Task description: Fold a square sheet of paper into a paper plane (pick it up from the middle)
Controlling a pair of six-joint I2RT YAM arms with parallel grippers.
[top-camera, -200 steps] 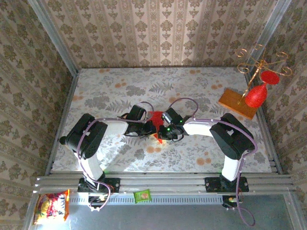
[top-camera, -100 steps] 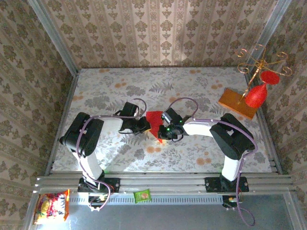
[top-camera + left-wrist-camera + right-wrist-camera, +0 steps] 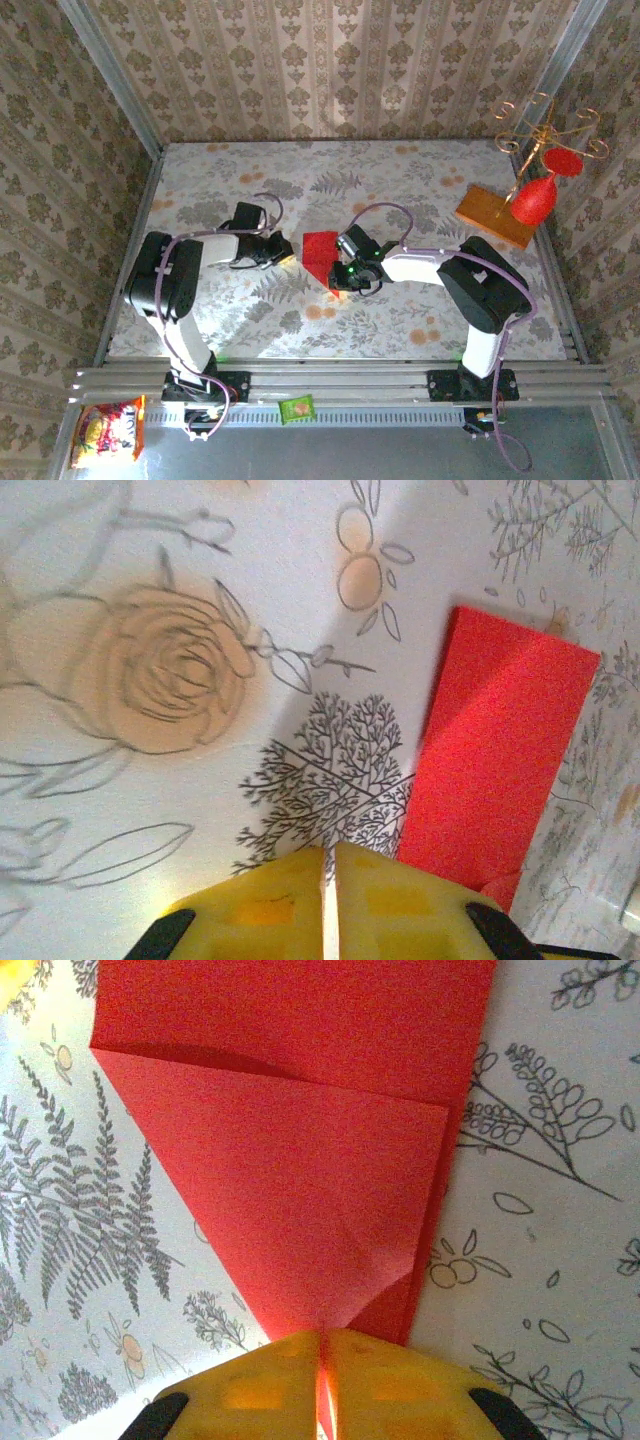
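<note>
Left gripper (image 3: 281, 253) backs off the paper (image 3: 320, 252). A second ago it met the right gripper (image 3: 338, 277) over the sheet; now it sits just beside the paper's left edge without touching it. Its yellow fingers (image 3: 270, 905) are drawn together on nothing, with only a hairline slit between them. The right gripper alone keeps the paper, which lies flat on the table (image 3: 400, 180) near the middle, between the two arms. In the right wrist view, the sheet's pointed near end runs into the slit between fingers pressed together on it. The paper reads as a long strip with one corner turned down into a triangular flap, so the retreat likely marks one corner fold made and the left arm freed for the next. A plane is still far off. The flap's crease runs diagonally from the strip's left edge, and its free corner stops just short of the straight right edge, where a second layer peeks out below. The far end lies square and unfolded. Bare floral tabletop opens to the left and toward the back wall, giving the left arm room to swing round. The wooden board (image 3: 492, 215) and red ornament (image 3: 533, 200) stand in the far right corner, well apart from the work.
</note>
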